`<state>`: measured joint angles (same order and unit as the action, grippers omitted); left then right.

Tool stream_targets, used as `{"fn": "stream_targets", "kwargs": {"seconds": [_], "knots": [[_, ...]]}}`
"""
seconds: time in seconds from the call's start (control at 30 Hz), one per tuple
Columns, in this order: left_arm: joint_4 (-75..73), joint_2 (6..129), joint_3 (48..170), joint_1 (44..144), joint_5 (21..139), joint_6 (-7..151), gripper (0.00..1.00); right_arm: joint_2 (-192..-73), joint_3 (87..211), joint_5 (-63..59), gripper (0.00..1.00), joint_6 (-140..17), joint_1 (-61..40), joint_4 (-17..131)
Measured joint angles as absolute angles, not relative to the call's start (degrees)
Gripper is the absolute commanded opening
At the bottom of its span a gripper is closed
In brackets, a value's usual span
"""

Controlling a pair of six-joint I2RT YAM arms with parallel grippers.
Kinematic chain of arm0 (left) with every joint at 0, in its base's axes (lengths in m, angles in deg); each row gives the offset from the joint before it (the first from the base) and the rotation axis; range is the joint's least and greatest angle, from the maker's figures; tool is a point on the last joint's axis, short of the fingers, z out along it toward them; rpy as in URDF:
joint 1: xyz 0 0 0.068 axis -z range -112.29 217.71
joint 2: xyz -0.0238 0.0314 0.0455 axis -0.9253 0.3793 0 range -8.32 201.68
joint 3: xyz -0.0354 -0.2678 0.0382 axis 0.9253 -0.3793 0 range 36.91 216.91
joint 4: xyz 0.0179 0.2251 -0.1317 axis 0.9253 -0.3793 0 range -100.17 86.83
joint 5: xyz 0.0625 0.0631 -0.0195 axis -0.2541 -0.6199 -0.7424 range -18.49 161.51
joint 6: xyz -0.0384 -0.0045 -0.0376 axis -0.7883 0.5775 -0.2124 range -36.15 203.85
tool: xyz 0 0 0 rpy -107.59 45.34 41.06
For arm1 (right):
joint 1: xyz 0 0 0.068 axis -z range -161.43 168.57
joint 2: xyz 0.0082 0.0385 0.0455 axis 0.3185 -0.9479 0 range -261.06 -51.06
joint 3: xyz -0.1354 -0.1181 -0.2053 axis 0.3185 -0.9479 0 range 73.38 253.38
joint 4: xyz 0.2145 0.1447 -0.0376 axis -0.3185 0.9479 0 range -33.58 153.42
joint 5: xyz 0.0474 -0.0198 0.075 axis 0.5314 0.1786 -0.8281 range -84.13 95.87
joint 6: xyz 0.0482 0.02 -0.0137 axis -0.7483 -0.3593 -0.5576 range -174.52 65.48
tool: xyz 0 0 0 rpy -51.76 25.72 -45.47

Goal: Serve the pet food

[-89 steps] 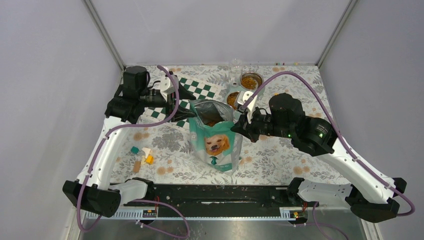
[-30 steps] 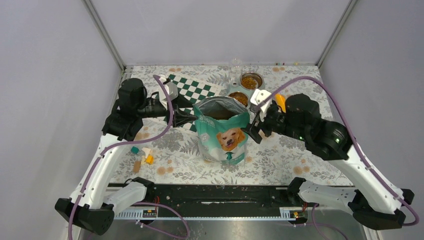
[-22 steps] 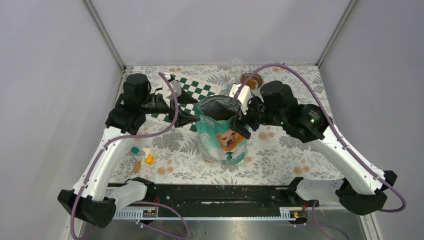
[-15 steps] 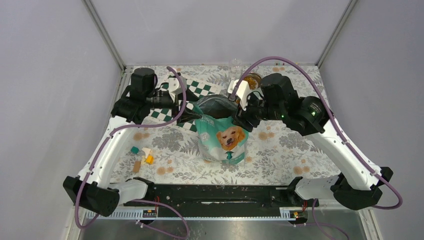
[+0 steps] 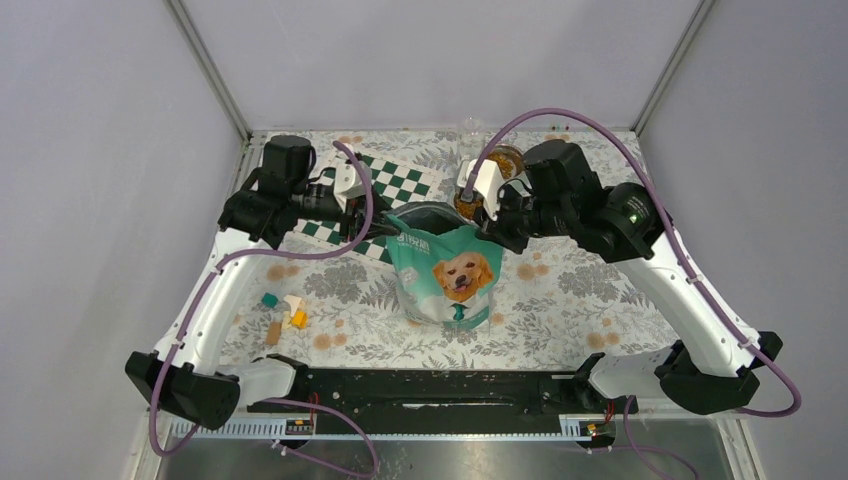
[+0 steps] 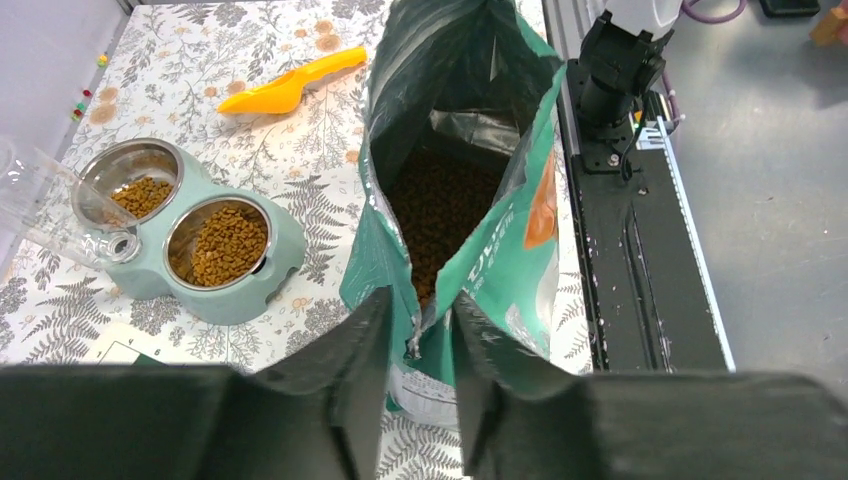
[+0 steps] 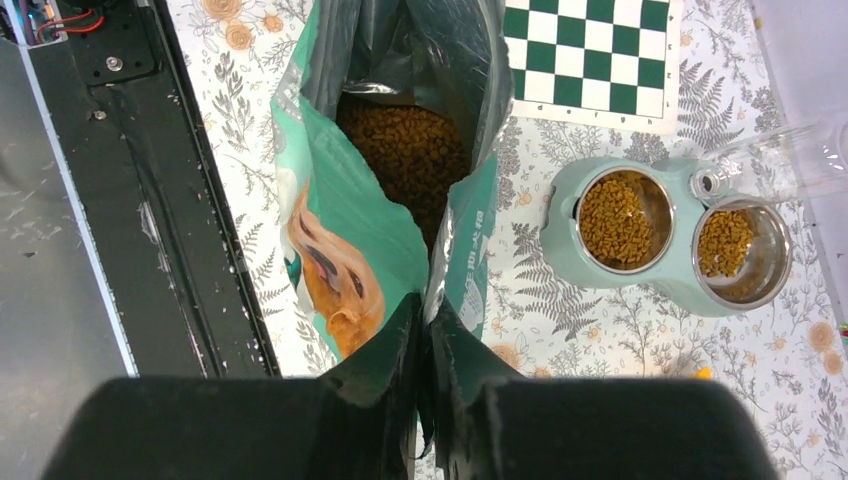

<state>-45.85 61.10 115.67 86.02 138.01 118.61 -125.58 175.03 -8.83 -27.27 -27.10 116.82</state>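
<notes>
**At the bag's mouth: 2 grippers on opposite seams**

Compared with 3 s ago, the teal dog-food bag no longer leans. It stands upright, its mouth held wide open. The right gripper, clear of the bag 1 s ago, now has its black fingers pressed together on the bag's right seam. The left gripper is still closing its 2 matte fingers around the left seam.

The bag is glossy film, creased, with a silvery lining and a printed golden dog. Kibble, small brown pellets, lies deep inside it. More fills the 2 round steel bowls of a smooth teal feeder just behind the bag. An orange plastic scoop lies beyond the bag's right side, and a green-and-white checkerboard beyond its left.
</notes>
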Motion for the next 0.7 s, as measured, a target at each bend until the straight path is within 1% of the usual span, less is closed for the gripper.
{"fn": "stream_targets", "kwargs": {"seconds": [0.03,0.1,0.13,0.17,0.23,0.3,0.37,0.4,0.43,0.5,0.7], "knots": [[-46.2,61.21,115.76,86.06,137.97,118.87,0.15,-125.75,175.51,-8.85,0.22,-27.12,-27.1,117.52],[-47.49,61.63,116.2,86.1,137.88,119.75,0.0,-126.37,176.84,-8.77,0.35,-26.79,-27.03,119.12],[-48.36,61.83,116.53,86.1,137.66,120.56,0.0,-126.69,177.69,-8.7,0.41,-26.4,-26.99,119.6],[-49.15,61.87,116.75,86.13,137.27,121.37,0.0,-126.8,178.17,-8.72,0.44,-26.4,-26.9,119.97],[-50.07,61.87,116.94,86.15,136.7,122.59,0.0,-126.85,178.81,-8.7,0.45,-25.94,-26.79,120.62],[-50.33,61.83,117.1,86.17,136.26,123.46,0.0,-127.24,179.31,-8.77,0.44,-25.76,-26.77,121.28],[-50.59,61.76,117.2,86.26,135.76,124.16,0.0,-128.29,179.79,-8.79,0.38,-25.54,-26.75,121.87],[-50.72,61.72,117.25,86.28,135.59,124.4,0.0,-129.03,180.08,-8.79,0.31,-25.37,-26.7,122.24],[-50.83,61.63,117.27,86.28,135.32,124.67,0.0,-129.8,180.29,-8.79,0.18,-25.17,-26.66,122.64],[-51.38,61.5,117.38,86.34,134.76,125.5,0.0,-131.33,180.82,-8.74,0.0,-24.89,-26.44,123.84],[-53.52,61.45,118.71,86.78,131.76,128.23,0.0,-132.49,182.28,-7.45,0.0,-25.98,-23.82,125.41]]}}
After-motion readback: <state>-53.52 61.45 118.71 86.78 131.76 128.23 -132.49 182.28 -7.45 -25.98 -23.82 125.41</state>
